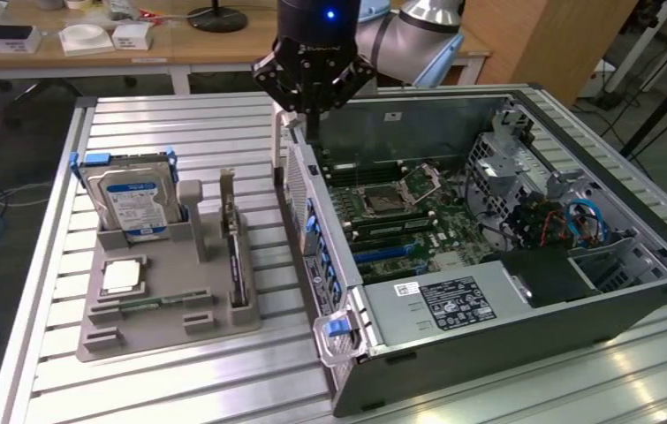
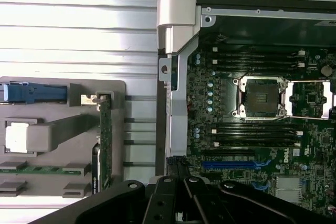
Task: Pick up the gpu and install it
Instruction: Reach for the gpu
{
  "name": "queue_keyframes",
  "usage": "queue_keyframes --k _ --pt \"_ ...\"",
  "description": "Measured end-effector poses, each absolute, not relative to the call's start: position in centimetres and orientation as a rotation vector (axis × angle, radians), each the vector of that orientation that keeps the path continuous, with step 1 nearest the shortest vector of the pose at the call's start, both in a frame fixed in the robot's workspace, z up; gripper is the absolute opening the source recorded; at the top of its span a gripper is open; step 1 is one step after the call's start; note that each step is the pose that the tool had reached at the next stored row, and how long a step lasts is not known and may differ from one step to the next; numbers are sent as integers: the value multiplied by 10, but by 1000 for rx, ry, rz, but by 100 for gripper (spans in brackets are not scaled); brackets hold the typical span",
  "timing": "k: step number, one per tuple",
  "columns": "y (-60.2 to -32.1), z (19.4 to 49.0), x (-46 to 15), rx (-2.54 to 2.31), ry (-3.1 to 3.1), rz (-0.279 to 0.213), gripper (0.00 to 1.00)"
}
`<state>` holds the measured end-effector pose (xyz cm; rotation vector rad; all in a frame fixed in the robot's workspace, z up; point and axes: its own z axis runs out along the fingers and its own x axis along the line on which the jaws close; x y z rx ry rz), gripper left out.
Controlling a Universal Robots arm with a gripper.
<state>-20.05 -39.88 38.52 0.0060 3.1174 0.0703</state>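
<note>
The black two-fingered gripper [image 1: 298, 131] on the arm had its fingers pressed together and empty. It hung over the far end of the side wall of the open dark-grey metal computer case [image 1: 616, 300], at the exterior view's left of the case.

The gpu [image 1: 234, 252], a thin flat black circuit card, was well apart from the gripper. It stood on its long edge in a slot of the grey plastic holder tray [image 1: 168, 340] on the ribbed aluminium table [image 1: 168, 124]. Its long axis ran parallel to that case wall, from far to near in the exterior view. Its silvery metal bracket was at the far end.

In the same tray, the boxy silver hard drive with a blue-white label [image 1: 132, 205] stood upright. The small square silver processor chip [image 1: 121, 276] lay flat near it. Inside the case, the green motherboard [image 1: 428, 225] lay exposed.
</note>
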Motion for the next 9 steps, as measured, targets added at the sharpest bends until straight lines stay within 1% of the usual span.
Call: queue_keyframes --k 9 --pt "-399 385 -204 6 3117 70 11"
